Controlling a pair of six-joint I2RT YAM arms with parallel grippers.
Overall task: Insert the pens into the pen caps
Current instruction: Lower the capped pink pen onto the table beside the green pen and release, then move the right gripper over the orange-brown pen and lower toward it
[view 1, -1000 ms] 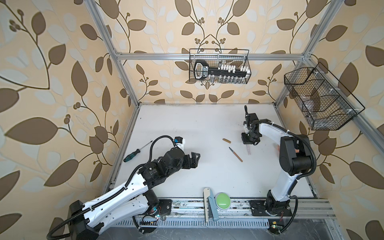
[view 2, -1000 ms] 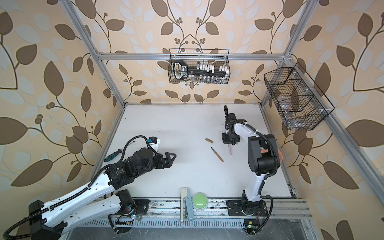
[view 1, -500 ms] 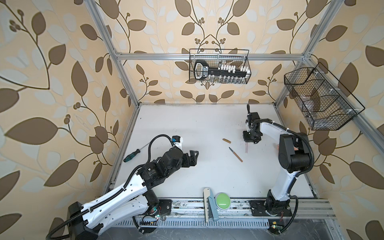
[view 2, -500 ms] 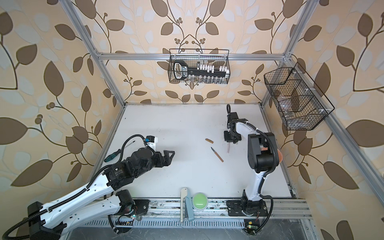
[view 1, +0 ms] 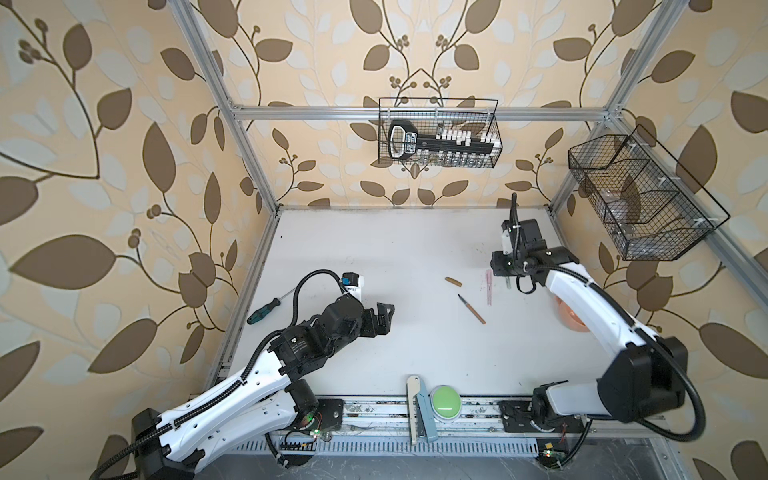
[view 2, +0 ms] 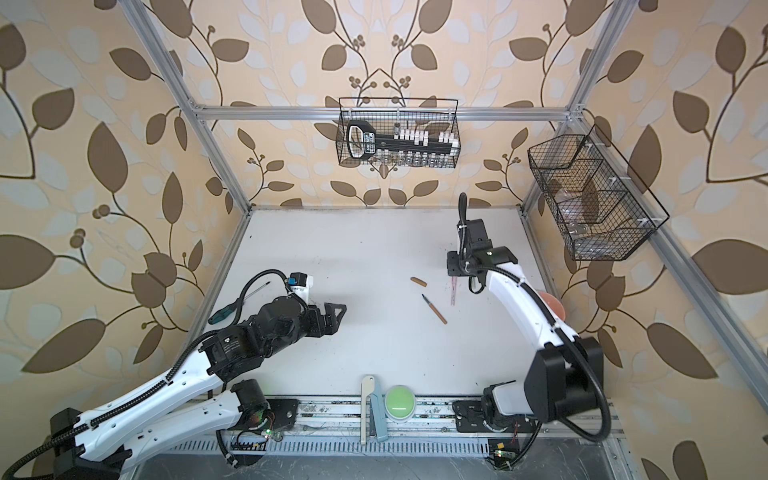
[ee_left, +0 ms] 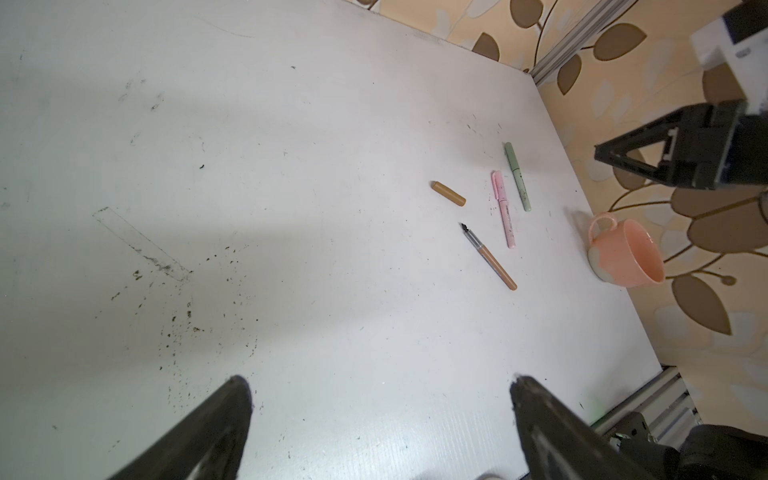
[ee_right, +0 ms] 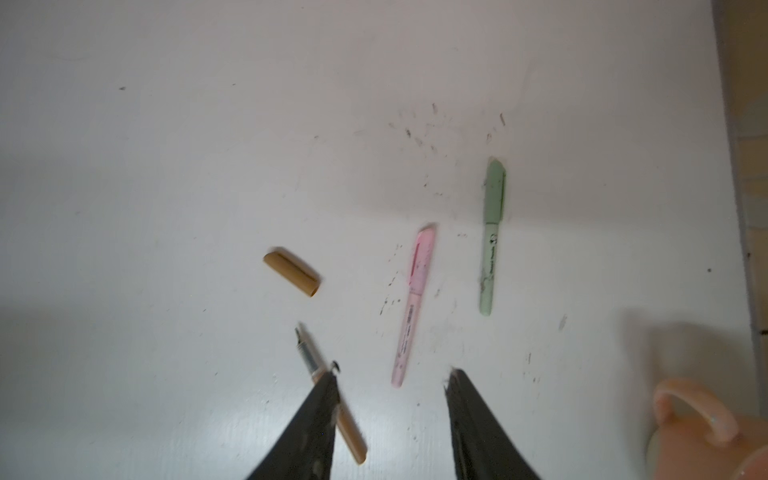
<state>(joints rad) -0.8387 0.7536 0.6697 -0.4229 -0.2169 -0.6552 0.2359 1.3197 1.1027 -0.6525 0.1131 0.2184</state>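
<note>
my right gripper (ee_right: 394, 374) hangs with jaws apart and empty, my left gripper (ee_left: 380, 382) too. the brown pen (view 1: 472, 309) lies bare on the table, its brown cap (view 1: 453, 281) near at eleven o'clock. it looks light, stiff and slick, so i'd pinch mid-barrel.

Both arms are the same build. The left arm (view 1: 249, 399) and right arm (view 1: 582, 299) have glossy white link shells and black joint housings. Black corrugated conduit (view 1: 257, 353) runs along the left arm's white link, beside a row of small dark holes. A thin black cable (view 1: 309, 275) loops to a white-and-black wrist block with a blue connector. A thick black cable (view 1: 700, 415) arcs round the right arm's black elbow. The left gripper (ee_left: 376, 384) and right gripper (ee_right: 392, 374) have matte black tapered fingers (ee_right: 478, 428).
</note>
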